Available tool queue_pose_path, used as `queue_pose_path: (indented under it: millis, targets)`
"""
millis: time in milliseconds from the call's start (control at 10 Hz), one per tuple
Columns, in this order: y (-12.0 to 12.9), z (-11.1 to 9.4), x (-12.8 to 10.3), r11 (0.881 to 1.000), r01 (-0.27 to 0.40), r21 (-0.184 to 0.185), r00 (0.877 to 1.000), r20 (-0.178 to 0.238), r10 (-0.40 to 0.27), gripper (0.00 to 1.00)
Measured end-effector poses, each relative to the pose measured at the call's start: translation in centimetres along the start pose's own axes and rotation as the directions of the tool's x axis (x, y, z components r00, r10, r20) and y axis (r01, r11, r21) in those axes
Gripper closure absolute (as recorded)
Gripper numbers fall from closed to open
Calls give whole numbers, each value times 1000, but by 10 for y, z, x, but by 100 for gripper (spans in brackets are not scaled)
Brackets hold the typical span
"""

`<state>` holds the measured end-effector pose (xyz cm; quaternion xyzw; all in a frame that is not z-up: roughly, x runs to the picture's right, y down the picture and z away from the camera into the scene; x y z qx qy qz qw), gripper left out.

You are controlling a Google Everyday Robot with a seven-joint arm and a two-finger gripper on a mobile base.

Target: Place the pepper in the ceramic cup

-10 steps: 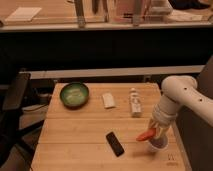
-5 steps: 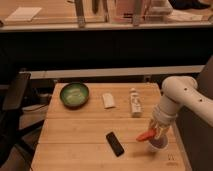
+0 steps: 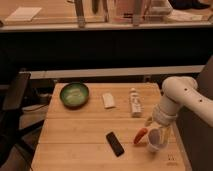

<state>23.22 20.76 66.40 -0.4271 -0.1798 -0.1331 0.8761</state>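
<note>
The orange-red pepper (image 3: 140, 135) shows at the right of the wooden table (image 3: 80, 132), tilted, its upper end right beside the gripper. The small white ceramic cup (image 3: 155, 142) stands just right of the pepper, near the table's right front. My gripper (image 3: 156, 127) hangs from the white arm (image 3: 180, 97) directly over the cup and next to the pepper. The gripper is open and does not hold the pepper.
A wide green bowl (image 3: 74, 94) sits at the back left. A white block (image 3: 108, 100) and a white tube (image 3: 134, 102) lie at the back middle. A black oblong device (image 3: 115, 143) lies in front, left of the pepper. A dark chair (image 3: 15, 100) stands left of the table.
</note>
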Motion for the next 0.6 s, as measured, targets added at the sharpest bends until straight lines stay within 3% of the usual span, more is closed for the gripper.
queue_pose_path:
  millis: [200, 600]
  targets:
    - [0, 1, 1, 1000, -2, 0, 1000, 0, 2, 20]
    - [-4, 7, 2, 1000, 12, -9, 1000, -22, -12, 43]
